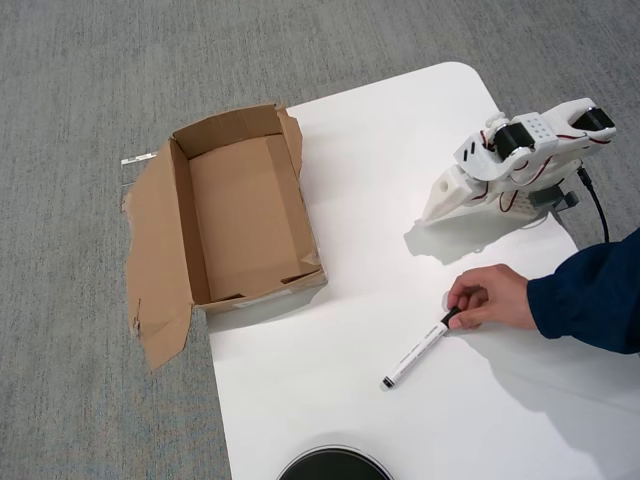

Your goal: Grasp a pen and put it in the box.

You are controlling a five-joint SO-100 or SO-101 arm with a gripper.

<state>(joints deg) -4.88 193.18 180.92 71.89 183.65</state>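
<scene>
The white plastic end effector is folded down at the right side of the overhead view, its tip resting on or just above the table and pointing left. Whether its fingers are spread or pressed together I cannot tell from this angle; it holds nothing. Behind it, the white arm with black motors and red wiring sits tucked low against the table's right edge.

Below the end effector, near but apart from it, a person's hand in a dark blue sleeve reaches in from the right and pinches the black cap end of the slim white marker pen with dark print. The pen lies flat on the white rounded table, slanting down to the left, its small black tip farthest from the hand.

The shallow brown cardboard box with torn flaps sits well apart to the left, straddling the table's left edge over grey carpet, open and empty. A black round object peeks in at the bottom edge.

The main risk, as I judge it, is the hand: if the arm unfolds toward the pen while fingers are on it, they may collide. A thin pen lying flat can also roll or skid from a shallow pinch, and the box's overhang could let it tip if nudged.
</scene>
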